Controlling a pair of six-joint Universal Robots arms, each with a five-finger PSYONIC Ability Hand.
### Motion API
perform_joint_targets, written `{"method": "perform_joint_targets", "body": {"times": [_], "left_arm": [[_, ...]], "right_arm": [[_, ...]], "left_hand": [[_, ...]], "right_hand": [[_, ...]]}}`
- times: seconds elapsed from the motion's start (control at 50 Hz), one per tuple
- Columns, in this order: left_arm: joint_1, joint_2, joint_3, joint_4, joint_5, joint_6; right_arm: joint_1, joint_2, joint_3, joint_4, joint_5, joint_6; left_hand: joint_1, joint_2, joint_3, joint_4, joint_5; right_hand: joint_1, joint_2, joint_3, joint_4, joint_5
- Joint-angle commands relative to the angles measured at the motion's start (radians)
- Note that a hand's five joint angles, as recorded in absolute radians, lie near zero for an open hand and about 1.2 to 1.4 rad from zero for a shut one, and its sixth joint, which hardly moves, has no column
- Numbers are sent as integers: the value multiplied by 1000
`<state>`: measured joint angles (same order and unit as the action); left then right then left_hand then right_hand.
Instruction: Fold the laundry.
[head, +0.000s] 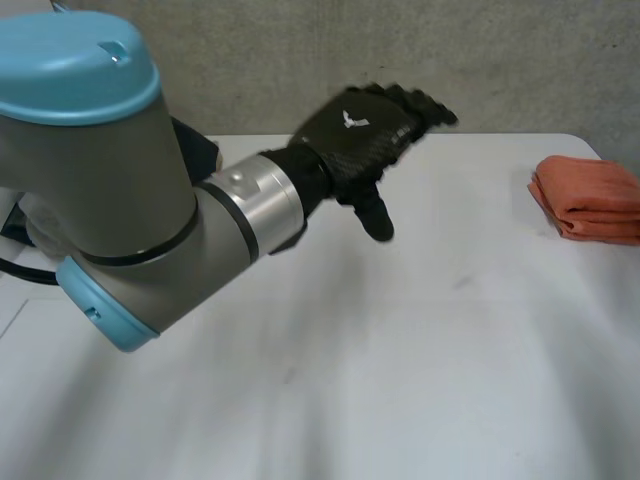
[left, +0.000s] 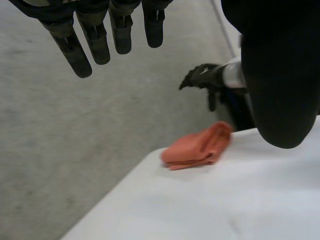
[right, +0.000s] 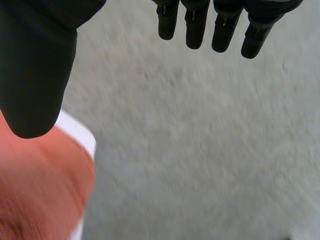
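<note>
A folded orange cloth (head: 590, 197) lies at the far right edge of the white table (head: 400, 350). My left hand (head: 362, 125) hovers over the table's far middle, open, fingers straight and thumb hanging down, holding nothing. In the left wrist view the folded orange cloth (left: 197, 146) lies well beyond my left hand's fingers (left: 95, 42), near the table's edge. Just past it my right hand (left: 202, 76) hangs beyond the table edge. In the right wrist view my right hand (right: 35, 60) is open and empty, its thumb just above the orange cloth (right: 40, 190).
The grey wall (head: 400, 50) runs behind the table's far edge. In the right wrist view the table's corner (right: 80, 135) shows beside the cloth, with grey ground (right: 200, 150) past it. My left arm (head: 110, 190) bulks over the table's left part.
</note>
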<state>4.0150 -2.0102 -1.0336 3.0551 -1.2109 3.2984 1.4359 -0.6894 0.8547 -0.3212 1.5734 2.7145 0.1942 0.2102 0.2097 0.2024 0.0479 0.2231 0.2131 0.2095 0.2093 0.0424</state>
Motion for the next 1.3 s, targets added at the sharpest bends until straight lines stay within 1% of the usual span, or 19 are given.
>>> {"method": "perform_joint_targets", "body": {"times": [0.02,0.06,0.14,0.2,0.26,0.36,0.5,0.56,0.6,0.62,0.64,0.72,0.86,0.94,1.02,1.14,1.22,1.26,1.3], "left_arm": [[80,36,59,62,-253,13],[166,28,99,64,-327,23],[334,-18,141,53,-355,107],[435,-122,173,60,-366,313],[481,-197,205,93,-365,441],[584,-407,271,269,-363,637],[662,-613,372,346,-349,728],[667,-682,446,335,-332,733],[662,-697,471,324,-322,731],[658,-697,472,324,-326,730],[651,-696,471,324,-328,728],[593,-625,437,327,-351,687],[493,-267,175,379,-366,452],[392,-84,40,384,-365,324],[221,20,-80,347,-365,206],[18,-8,-121,284,-375,147],[-102,-189,-80,281,-378,145],[-122,-264,-36,266,-381,147],[-149,-369,13,231,-413,153]], "right_arm": [[96,-315,453,-125,-213,5],[116,-373,561,-96,-280,2],[158,-504,731,22,-374,-33],[178,-561,822,89,-392,-91],[202,-570,872,117,-394,-137],[219,-572,926,123,-386,-180],[221,-573,951,123,-389,-176],[221,-573,951,125,-386,-174],[222,-573,952,125,-385,-174],[222,-573,952,123,-383,-174],[222,-575,954,125,-380,-174],[222,-581,954,123,-378,-173],[221,-599,960,123,-378,-170],[221,-618,962,125,-378,-168],[219,-641,965,125,-378,-167],[218,-670,965,123,-377,-165],[207,-671,969,123,-369,-154],[205,-671,969,123,-362,-144],[205,-671,969,125,-346,-116]], "left_hand": [[10,-6,-5,2,-18],[13,-3,-2,5,-15],[13,-3,-2,5,-15],[16,0,1,8,-12],[10,-5,-5,2,-18],[5,-11,-11,-4,-24],[8,-8,-8,-1,-21],[174,158,159,166,146],[715,699,700,707,687],[1035,1019,1019,1027,1007],[1200,1184,1185,1192,1172],[1202,1186,1187,1194,1174],[1202,1186,1187,1194,1174],[1202,1186,1187,1194,1174],[1202,1186,1187,1194,1174],[1202,1186,1187,1194,1174],[1202,1186,1187,1194,1174],[1202,1186,1187,1194,1174],[636,620,620,627,607]], "right_hand": [[-49,-39,-35,-35,-42],[-49,-39,-35,-35,-42],[-49,-39,-35,-35,-42],[-49,-39,-35,-35,-42],[-49,-39,-35,-35,-42],[-49,-39,-35,-35,-42],[-49,-39,-35,-35,-42],[-49,-39,-35,-35,-42],[-49,-39,-35,-35,-42],[-49,-39,-35,-35,-42],[-49,-39,-35,-35,-42],[-49,-39,-35,-35,-42],[-49,-39,-35,-35,-42],[-49,-39,-35,-35,-42],[-49,-39,-35,-35,-42],[-49,-39,-35,-35,-42],[-49,-39,-35,-35,-42],[-49,-39,-35,-35,-42],[-49,-39,-35,-35,-42]]}}
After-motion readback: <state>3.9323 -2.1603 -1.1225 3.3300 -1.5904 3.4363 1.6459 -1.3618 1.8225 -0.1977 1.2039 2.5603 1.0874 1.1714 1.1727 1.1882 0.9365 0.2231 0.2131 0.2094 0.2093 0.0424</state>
